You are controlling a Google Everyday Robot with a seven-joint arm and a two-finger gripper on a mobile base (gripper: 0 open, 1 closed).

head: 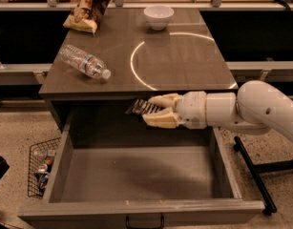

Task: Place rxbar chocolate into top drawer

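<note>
Lettering on the rxbar chocolate [135, 107] shows only as pale stripes on its black wrapper, too small to read. The flat bar is clenched in the cream gripper [148, 110], in the air over the rear of the open top drawer [57, 168], just below the front edge of the countertop [184, 63]. The bar's right end is hidden between the fingers. The drawer is a smooth grey box with a small black handle [144, 222]. A clear plastic bottle [84, 62], a white bowl [158, 16] and a tan chip bag [88, 6], cut off at the top, sit on the countertop.
</note>
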